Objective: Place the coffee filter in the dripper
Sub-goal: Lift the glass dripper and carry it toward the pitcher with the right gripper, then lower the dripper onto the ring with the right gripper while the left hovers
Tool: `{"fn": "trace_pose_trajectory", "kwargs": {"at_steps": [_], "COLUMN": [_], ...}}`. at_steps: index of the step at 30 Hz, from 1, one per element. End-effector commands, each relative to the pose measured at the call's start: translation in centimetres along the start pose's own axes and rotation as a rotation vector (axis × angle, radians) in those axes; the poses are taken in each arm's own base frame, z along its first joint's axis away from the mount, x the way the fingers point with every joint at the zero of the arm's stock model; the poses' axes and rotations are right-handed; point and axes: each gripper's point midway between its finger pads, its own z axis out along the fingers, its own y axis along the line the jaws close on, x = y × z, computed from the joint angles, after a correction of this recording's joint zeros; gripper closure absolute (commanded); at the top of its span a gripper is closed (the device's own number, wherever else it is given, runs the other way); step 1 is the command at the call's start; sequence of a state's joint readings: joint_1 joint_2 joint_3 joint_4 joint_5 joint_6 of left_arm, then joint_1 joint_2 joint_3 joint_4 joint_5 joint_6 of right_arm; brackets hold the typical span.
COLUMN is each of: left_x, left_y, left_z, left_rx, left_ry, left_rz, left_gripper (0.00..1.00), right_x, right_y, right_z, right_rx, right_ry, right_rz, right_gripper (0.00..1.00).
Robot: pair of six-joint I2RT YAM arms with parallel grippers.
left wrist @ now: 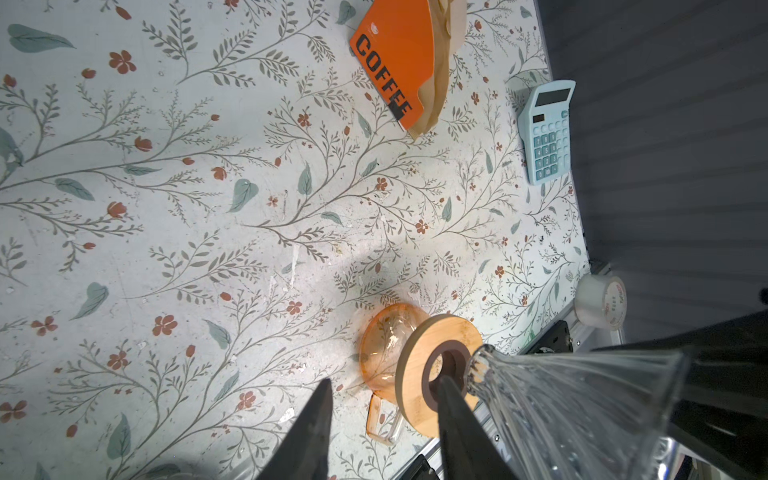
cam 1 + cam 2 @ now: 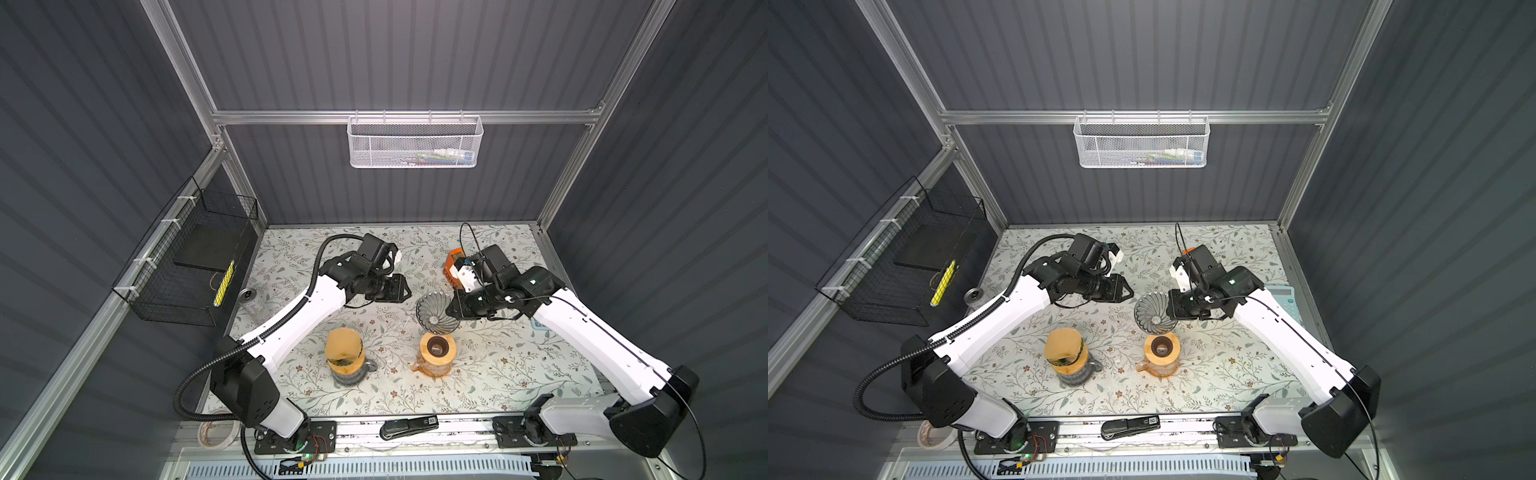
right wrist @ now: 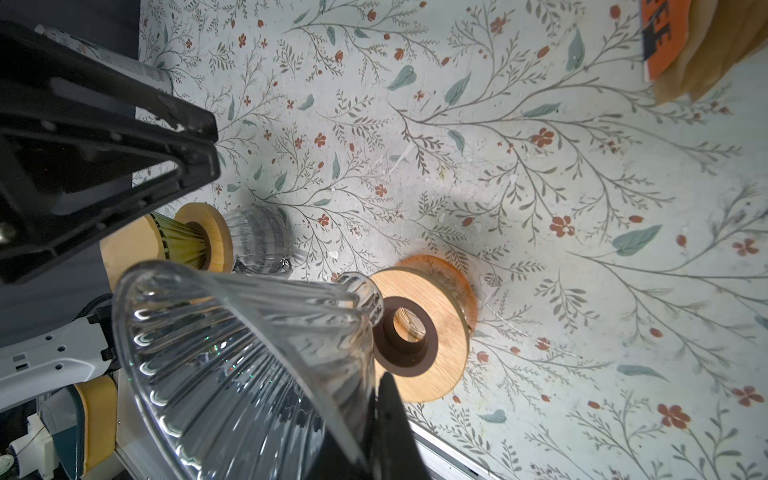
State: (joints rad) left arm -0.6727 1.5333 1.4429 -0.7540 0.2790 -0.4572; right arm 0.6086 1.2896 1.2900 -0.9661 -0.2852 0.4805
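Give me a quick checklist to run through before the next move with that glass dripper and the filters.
1. Grip on the glass dripper: ok, right gripper shut on it.
2. Dripper seated on the wooden collar of the orange carafe: not ok, held tilted.
3. Collar hole unblocked: ok.
4. Filter inside the held dripper: not ok, none there.
5. left gripper free: ok, open, nothing between its fingers.
6. Filters showing from the filter pack: ok.
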Motion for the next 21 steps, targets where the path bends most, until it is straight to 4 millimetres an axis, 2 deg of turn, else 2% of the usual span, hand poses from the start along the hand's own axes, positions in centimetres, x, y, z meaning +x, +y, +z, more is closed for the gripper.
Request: {"fn": "trace_pose_trajectory", "kwargs": {"at_steps": [1, 11, 21], "left_x": [-0.3, 1.2, 3.1], "left_y": [-1.7, -3.2, -4.8], "left_z": [-1.6, -1.3, -0.5], "left_rx": [0.059, 0.082, 0.125], "left_ry": [-0.031, 0.006, 0.063], "left_rz": [0.013, 0.044, 0.077], "left_gripper": [0.58, 0.59, 0.59], "right_x": [1.0, 3.0, 4.1], "right_y": [-0.1, -1.2, -2.0], "right_z": [-0.1, 1.1, 2.4], "right_rx": [-0.017, -0.013, 0.006], "right_ry": [0.014, 0.056, 0.094], "right_rz": [0.039, 0.086, 0.113], "right_gripper": [1.0, 1.0, 1.0]}}
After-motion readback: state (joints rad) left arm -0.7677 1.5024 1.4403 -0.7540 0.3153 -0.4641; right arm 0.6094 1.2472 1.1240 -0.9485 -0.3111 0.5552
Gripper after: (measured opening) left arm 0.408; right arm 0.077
